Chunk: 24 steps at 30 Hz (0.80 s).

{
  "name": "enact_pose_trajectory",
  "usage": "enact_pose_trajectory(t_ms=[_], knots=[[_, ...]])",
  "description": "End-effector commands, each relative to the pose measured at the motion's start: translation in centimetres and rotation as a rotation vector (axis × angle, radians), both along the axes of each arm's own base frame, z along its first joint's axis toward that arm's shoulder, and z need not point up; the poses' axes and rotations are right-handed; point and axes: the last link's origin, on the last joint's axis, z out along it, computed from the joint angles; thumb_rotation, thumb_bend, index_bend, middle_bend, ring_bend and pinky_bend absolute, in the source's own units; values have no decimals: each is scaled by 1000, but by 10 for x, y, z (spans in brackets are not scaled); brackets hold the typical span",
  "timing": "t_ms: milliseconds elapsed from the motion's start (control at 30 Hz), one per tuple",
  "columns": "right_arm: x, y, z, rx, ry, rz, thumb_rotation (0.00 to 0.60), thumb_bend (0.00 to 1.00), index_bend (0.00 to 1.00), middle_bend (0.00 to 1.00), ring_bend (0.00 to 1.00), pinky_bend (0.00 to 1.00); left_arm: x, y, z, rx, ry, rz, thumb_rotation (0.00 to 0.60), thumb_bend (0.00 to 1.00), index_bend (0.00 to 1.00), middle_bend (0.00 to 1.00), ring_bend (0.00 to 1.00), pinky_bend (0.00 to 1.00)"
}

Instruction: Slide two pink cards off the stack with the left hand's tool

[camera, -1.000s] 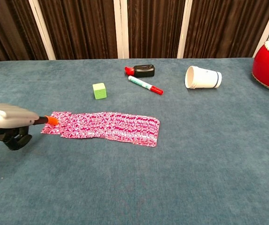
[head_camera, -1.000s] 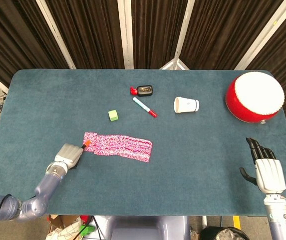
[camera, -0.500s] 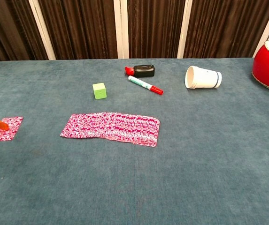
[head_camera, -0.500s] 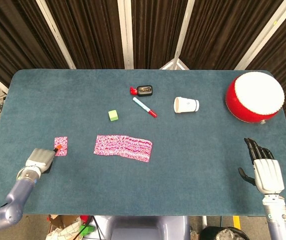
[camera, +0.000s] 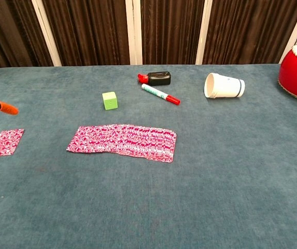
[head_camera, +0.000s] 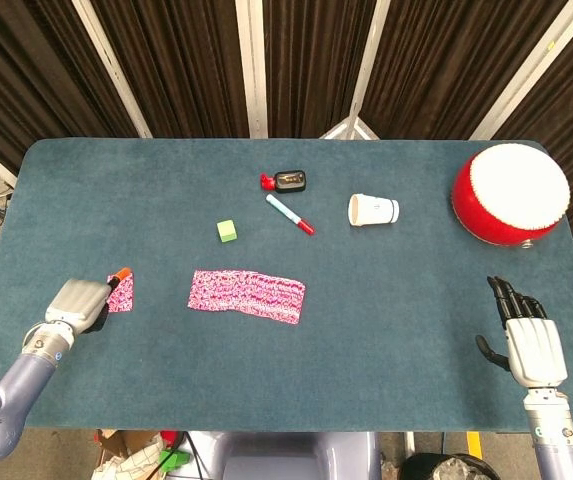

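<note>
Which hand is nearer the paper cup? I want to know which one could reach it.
Right. The right hand sits right of and nearer the camera than the paper cup; the left hand is across the table.

The table (head_camera: 416, 290) is covered in dark teal cloth. The spread of cards (camera: 122, 140) and the single card (camera: 5, 142) are pink with a white speckled pattern. The tool's tip (camera: 6, 108) is orange. The cube (camera: 109, 100) is light green, the cup (camera: 224, 85) white, the drum (head_camera: 510, 192) red with a white top.
</note>
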Motion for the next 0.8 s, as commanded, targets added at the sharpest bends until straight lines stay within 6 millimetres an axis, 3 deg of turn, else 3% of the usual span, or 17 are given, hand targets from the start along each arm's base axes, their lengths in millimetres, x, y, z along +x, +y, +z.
enact_pose_trajectory(t_ms=[33, 500, 800], knots=[[0, 0, 1, -3, -2, -2, 600, 284, 13, 150, 228, 238, 12, 2, -8, -9, -46, -36, 600, 945, 25, 839, 768, 699], [-3, -1, 3, -10, -9, -11, 600, 284, 14, 150, 228, 238, 45, 16, -68, -136, -7, -96, 600, 951, 20, 840, 772, 699], [-5, -2, 4, -12, -13, -18, 600, 284, 14, 150, 228, 238, 59, 18, -91, -165, 29, -114, 600, 954, 0, 840, 775, 698]])
